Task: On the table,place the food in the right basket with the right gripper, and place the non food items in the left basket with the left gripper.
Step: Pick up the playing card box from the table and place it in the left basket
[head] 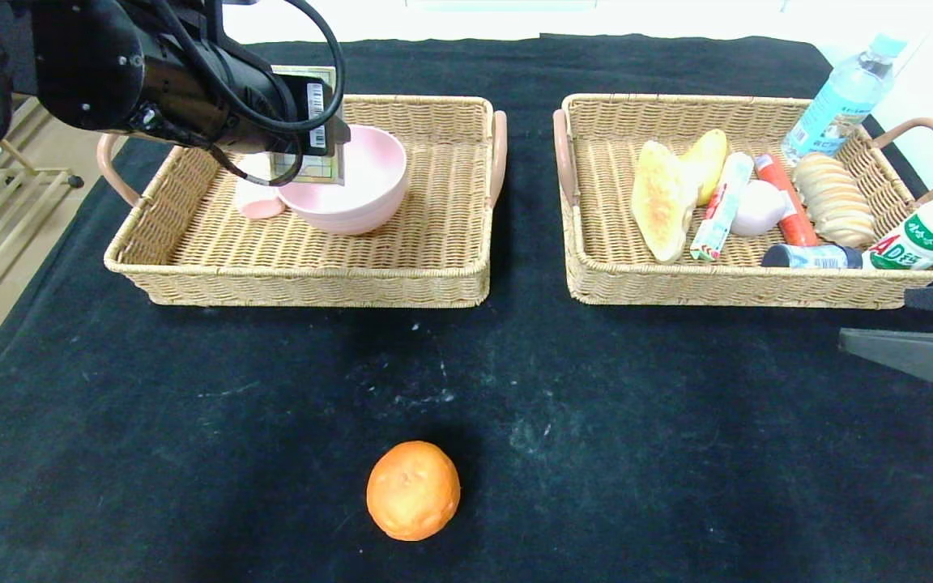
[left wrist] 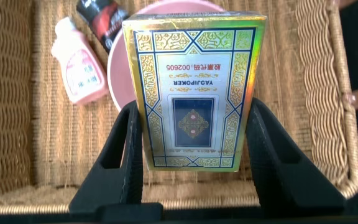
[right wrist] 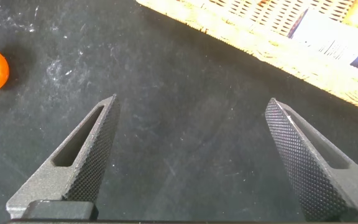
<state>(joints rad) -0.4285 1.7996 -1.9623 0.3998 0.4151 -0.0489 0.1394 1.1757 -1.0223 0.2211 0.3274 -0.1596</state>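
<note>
Wicker baskets sit side by side on a black table (head: 191, 453). Over the left basket (head: 402, 267), the left gripper (left wrist: 194, 134) holds a card box (left wrist: 194, 93) upright, its two black fingers (left wrist: 126, 149) pressed flat against the box's long sides, about half open. Just beyond the fingertips, under the far end of the box, is a pink bowl (head: 369, 186). A small pink bottle (left wrist: 76, 65) lies beside the bowl, off to one side of the fingers, and a dark packet (left wrist: 101, 15) rests at the bowl's rim.

The right gripper (right wrist: 191, 155) hangs well above bare table, fingers spread wide and holding nothing. The right basket (head: 596, 267), full of bread, bottles and tubes, lies past its fingertips. An orange (head: 413, 490), the only item left on the table, sits well apart from those fingers, off to one side.

Risks, as a judgement: released from here, the box would likely strike the bowl's rim and tip, or lodge half inside the bowl. Dropped from height, it could also bounce toward the basket wall. Later, the round orange may roll away if one finger touches it first.
</note>
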